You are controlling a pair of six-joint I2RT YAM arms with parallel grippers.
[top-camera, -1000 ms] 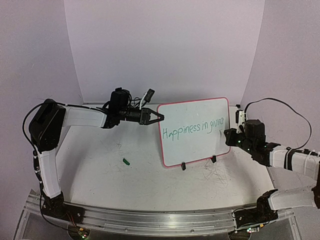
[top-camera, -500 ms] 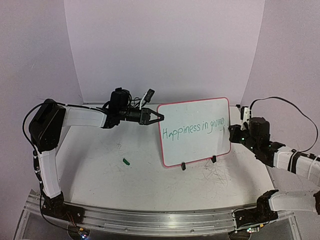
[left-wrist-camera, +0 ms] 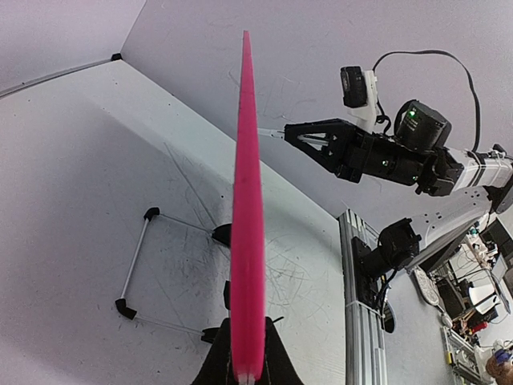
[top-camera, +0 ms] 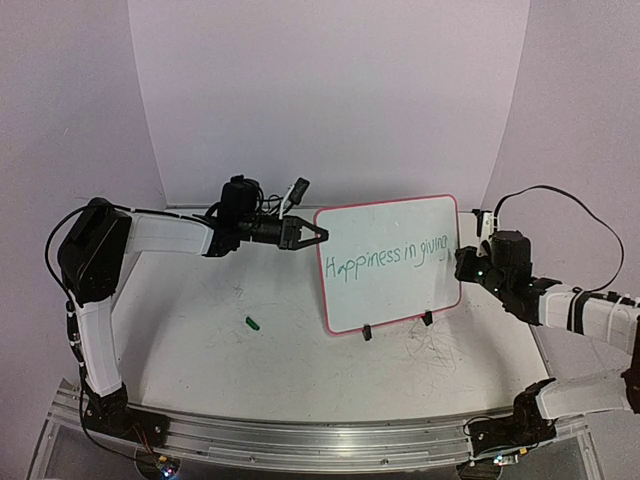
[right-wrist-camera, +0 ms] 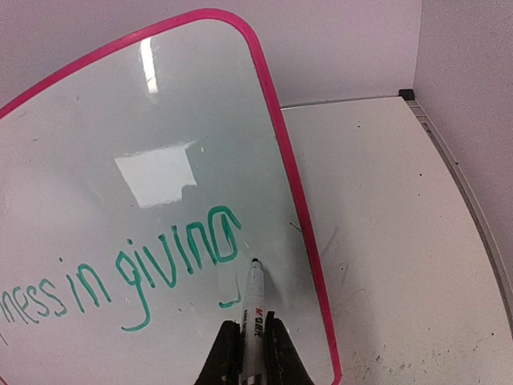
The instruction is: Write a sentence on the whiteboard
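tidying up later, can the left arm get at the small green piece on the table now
Probably not yet: the left gripper is shut on the whiteboard edge; the green piece itself lies unobstructed.

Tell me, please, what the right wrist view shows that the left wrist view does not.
Only the right wrist view shows the green handwritten lettering on the glossy white pink-rimmed whiteboard, with the tip of the white black-tipped marker beside the last letter. Only the left wrist view shows the left end effector clamping the board edge-on, plus its thin grey wire stand. Both show the board's rim, the right end effector and the scuffed white tabletop.
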